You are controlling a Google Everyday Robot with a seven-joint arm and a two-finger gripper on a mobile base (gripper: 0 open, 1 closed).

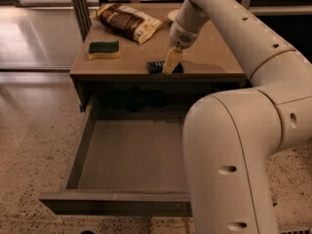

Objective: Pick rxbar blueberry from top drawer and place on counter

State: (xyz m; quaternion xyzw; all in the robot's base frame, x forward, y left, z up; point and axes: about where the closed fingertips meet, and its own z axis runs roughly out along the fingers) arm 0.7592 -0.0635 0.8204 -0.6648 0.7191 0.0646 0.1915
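and here's the cream two-finger gripper [170, 65], down low near the front edge of the smooth tan-beige counter [122, 62], its tip right on the small dark navy rxbar blueberry [154, 67]. the bar lies flat on the counter, just back from the front lip, with its middle hidden behind the gripper. is the gripper clamped on the bar or loose of it? cannot tell from this angle. the big white robot arm [234, 33] reaches in from the right across the counter, and its bulky lower link fills the right foreground. below, the wide grey-brown top drawer [131, 150] stands pulled right out, flat bottom showing, its right side covered by the arm. on the counter, a green-and-yellow sponge [104, 49] sits to the left of the bar, well apart from it, and a crumpled brown-and-cream snack bag [127, 22] lies near the far edge. pale speckled floor [34, 130] shows on the left.
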